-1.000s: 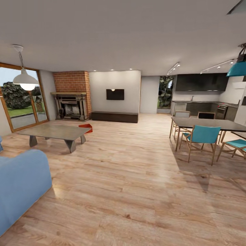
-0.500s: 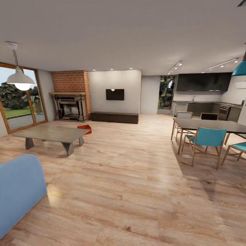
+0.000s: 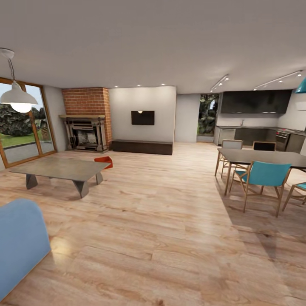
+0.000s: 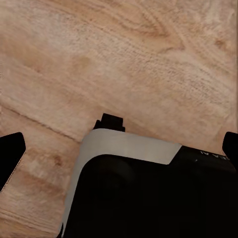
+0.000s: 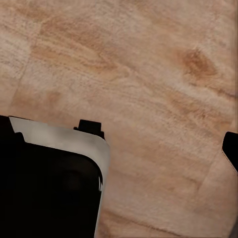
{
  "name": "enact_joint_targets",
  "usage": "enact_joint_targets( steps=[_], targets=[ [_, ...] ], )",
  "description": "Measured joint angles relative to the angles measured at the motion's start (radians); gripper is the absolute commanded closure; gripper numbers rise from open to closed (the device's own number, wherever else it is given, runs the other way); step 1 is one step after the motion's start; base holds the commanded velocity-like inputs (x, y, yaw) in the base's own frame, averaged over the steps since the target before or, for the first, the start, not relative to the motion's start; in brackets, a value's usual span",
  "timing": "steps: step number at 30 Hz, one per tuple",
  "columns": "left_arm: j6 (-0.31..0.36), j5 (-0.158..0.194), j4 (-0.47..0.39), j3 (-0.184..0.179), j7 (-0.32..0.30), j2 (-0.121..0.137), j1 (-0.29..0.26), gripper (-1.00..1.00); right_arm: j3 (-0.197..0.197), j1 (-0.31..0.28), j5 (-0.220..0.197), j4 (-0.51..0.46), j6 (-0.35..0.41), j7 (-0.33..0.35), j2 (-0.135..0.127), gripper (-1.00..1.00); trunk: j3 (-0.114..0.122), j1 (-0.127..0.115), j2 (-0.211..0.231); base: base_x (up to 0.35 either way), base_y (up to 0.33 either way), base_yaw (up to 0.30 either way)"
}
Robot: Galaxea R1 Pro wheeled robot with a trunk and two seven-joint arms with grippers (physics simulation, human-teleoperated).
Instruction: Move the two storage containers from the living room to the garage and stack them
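Left gripper [image 4: 119, 148] fingertips sit wide apart, empty; right gripper is also open and empty. One storage container [image 3: 104, 161] lies mid-left, behind the coffee table [image 3: 59, 169]. Likely light, rigid plastic; grasp its rim.

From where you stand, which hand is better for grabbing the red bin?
Left, I'd guess: the bin sits on the left side of the head view, just behind the table. It is far off, though, so either could work once you drive closer.
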Motion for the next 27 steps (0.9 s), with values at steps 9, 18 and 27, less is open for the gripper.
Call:
enact_joint_targets(
  steps=[9, 18, 27],
  targets=[
    [0.075, 0.006, -0.043, 0.006, -0.005, 0.011, 0.0, -1.0, -0.003, 0.0, -0.002, 0.0, 0.002, -0.001, 0.0, -1.0, 0.0, 0.0, 0.0, 0.327, 0.0, 0.0],
    [0.079, 0.009, -0.041, 0.007, -0.005, 0.01, 0.0, -1.0, -0.003, 0.0, -0.001, 0.0, 0.002, -0.009, 0.001, -1.0, 0.0, 0.0, 0.0, 0.327, 0.0, 0.0],
    [0.04, 0.011, -0.03, 0.005, -0.005, 0.009, 0.0, -1.0, 0.005, 0.0, 0.004, 0.0, 0.003, -0.01, 0.004, -1.0, 0.0, 0.0, 0.0, 0.327, 0.0, 0.0]
  ],
)
